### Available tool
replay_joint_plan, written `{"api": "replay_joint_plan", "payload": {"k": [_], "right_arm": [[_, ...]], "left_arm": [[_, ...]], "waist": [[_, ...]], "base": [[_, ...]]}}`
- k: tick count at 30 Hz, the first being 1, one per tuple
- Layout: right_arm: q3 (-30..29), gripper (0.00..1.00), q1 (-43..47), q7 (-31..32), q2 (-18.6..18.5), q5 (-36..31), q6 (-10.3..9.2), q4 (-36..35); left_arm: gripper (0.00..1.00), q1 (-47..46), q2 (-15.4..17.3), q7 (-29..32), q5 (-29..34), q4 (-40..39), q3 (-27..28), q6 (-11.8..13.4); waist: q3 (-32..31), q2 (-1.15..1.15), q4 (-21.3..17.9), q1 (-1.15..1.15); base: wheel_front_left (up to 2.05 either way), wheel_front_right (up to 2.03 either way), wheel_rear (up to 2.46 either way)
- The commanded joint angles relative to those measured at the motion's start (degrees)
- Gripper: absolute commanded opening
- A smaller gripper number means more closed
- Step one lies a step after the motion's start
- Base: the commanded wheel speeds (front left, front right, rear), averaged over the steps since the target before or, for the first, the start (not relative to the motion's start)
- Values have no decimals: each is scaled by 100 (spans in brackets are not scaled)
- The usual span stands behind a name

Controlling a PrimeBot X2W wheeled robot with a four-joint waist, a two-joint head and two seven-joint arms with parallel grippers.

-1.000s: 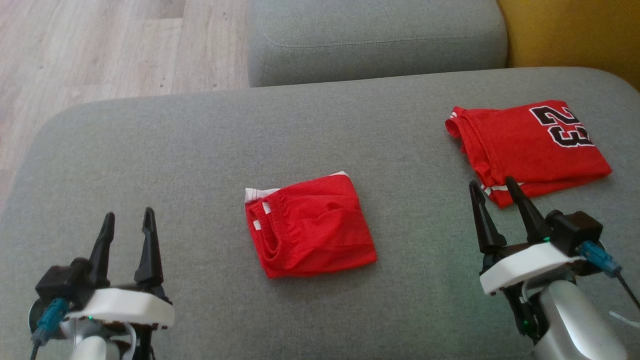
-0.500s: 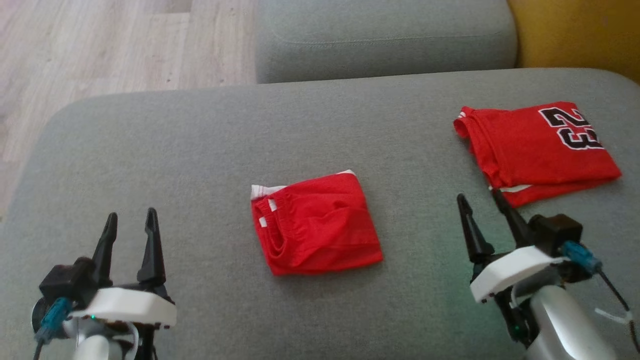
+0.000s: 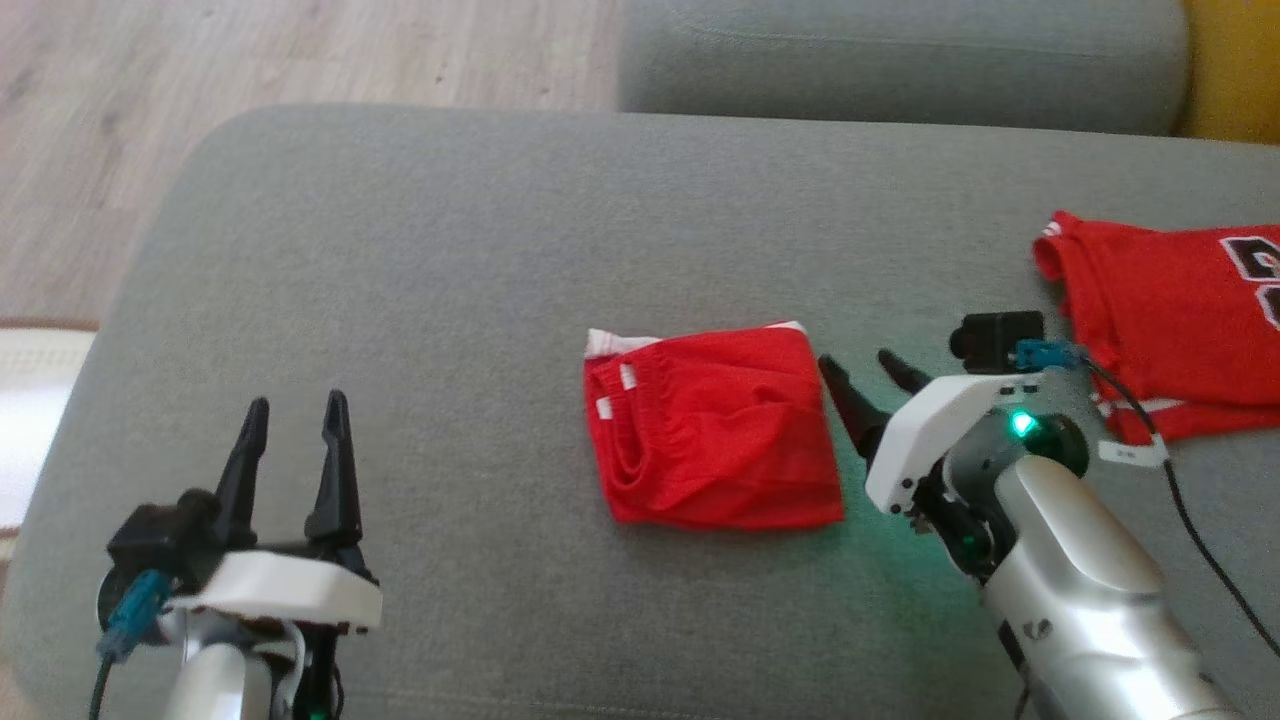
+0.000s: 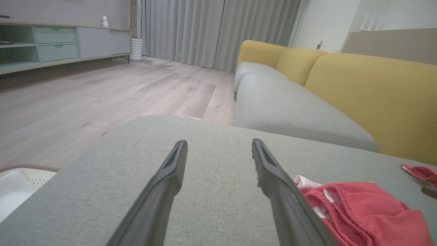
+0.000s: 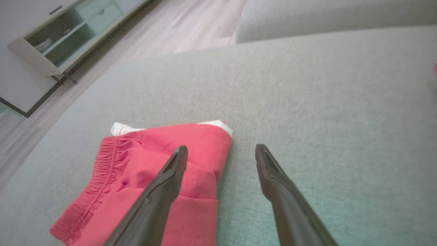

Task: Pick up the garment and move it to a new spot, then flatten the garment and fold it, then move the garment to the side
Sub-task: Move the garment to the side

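Either side of squarish shorts point(image 3: 715, 430) (gathered waistband point(image 3: 612, 440)), left gripper point(image 3: 298, 400) and right gripper point(image 3: 855, 357) gape.

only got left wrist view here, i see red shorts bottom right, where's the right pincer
Observer: In head view the right pincer stands open just beside the shorts' right edge, tips pointing at it.
Operator: touching them
Observer: Cannot tell; in right wrist view one finger lies over the shorts' corner, the other over bare cushion.
Operator: what's the red scrap far right
Observer: A folded red jersey with black numerals, lying apart from the shorts.
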Motion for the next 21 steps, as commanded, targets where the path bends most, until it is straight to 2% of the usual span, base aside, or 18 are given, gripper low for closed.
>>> {"api": "replay_joint_plan", "payload": {"k": [1, 8, 14, 15, 17, 18, 21], "right_arm": [[121, 100, -256, 160, 108, 114, -4, -25], [171, 100, -635, 1133, 205, 475, -4, 800], [195, 100, -747, 1583, 270, 784, -4, 1132], [224, 93, -746, 1673, 280, 847, -4, 1167], [284, 33, -759, 1725, 290, 916, -4, 1193], [300, 0, -769, 1703, 292, 933, -4, 1205], [355, 0, -820, 1422, 289, 927, -4, 1167]], "left_arm": [[100, -318, 38, -44, -28, -176, 162, -30], [100, -415, 3, -44, -28, -158, 143, -44], [100, -473, -14, -45, -32, -122, 126, -60], [100, -481, -17, -45, -32, -114, 122, -63], [100, -488, -21, -45, -31, -105, 121, -67], [100, -493, -22, -45, -33, -97, 129, -70], [100, -487, -26, -45, -19, -76, 154, -68]], "waist": [[89, 0, 128, 0], [226, 0, 345, 0], [301, 0, 446, 0], [306, 0, 459, 0], [314, 0, 474, 0], [313, 0, 475, 0], [289, 0, 447, 0]], "base": [[0, 0, 0], [0, 0, 0], [0, 0, 0], [0, 0, 0], [0, 0, 0], [0, 0, 0], [0, 0, 0]]}}
